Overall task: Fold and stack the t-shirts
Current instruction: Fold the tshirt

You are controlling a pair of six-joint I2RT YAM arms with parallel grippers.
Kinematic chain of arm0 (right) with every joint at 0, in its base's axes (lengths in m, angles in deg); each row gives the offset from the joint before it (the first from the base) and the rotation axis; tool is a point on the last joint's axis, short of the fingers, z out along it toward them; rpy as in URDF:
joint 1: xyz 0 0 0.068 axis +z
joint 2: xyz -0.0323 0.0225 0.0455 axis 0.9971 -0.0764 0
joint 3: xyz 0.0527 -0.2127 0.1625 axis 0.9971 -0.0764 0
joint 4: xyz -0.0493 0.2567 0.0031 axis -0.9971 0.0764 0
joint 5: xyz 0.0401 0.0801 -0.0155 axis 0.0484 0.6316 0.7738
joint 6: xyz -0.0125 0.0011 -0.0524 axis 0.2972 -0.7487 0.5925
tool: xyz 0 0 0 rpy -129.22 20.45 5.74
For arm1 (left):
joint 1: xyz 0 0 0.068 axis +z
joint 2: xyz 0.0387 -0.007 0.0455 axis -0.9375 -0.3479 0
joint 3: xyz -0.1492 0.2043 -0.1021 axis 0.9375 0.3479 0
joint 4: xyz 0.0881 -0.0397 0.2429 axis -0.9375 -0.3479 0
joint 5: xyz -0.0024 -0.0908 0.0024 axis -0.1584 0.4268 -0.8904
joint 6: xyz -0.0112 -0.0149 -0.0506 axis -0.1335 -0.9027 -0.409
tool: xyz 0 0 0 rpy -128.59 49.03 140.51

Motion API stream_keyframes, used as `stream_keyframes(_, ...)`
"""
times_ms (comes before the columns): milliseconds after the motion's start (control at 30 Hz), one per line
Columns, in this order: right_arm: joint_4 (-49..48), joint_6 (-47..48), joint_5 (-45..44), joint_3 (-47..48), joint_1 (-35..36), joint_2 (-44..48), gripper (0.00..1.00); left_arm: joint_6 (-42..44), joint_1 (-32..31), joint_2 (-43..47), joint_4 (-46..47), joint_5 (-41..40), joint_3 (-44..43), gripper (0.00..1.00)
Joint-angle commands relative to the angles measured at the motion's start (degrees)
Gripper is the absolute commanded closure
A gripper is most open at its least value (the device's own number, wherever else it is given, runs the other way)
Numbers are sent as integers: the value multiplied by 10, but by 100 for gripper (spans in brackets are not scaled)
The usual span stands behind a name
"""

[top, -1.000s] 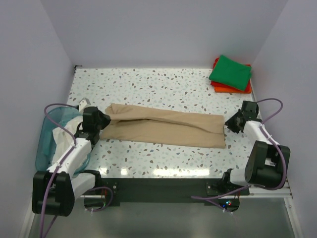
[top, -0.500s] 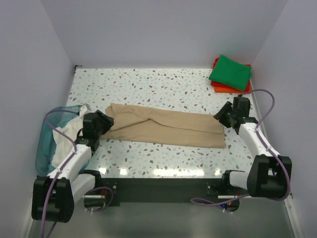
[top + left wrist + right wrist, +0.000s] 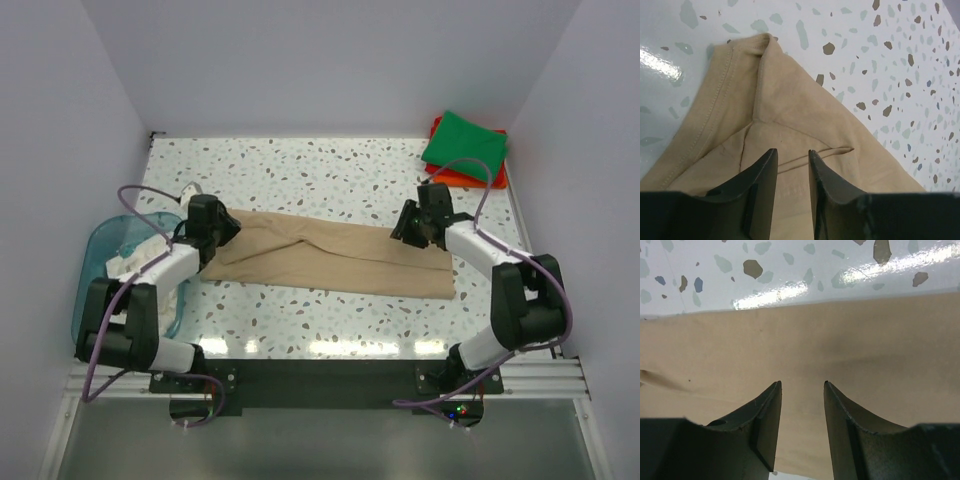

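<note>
Both arms swung inward onto the trousers' ends | left claw [image 3: 791, 153] spread, empty, over left end | right claw [image 3: 801, 384] spread, empty, near far edge | long folded tan cotton trousers [image 3: 330, 260] flat on speckled white desk [image 3: 300, 170] | risk: pinching one layer only, fold slides apart

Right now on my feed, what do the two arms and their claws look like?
Both the left arm and right arm have white shells with black joint housings, and a purple cable loops along each. The left claw and right claw each have two dark, near-black fingers that curve and taper to blunt tips. No markings show.
</note>
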Motion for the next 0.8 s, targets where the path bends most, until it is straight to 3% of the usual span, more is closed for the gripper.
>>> stream_keyframes(0, -18, 20, -44, 25, 5, -15, 57, -20, -6, -49, 4, -13, -41, 66)
stream_keyframes(433, 10, 10, -125, 4, 4, -44, 57, -34, -6, -226, -27, -3, -166, 72)
stream_keyframes(767, -17, -29, -68, -54, 22, -21, 56, -10, -6, -368, -91, -12, -332, 73)
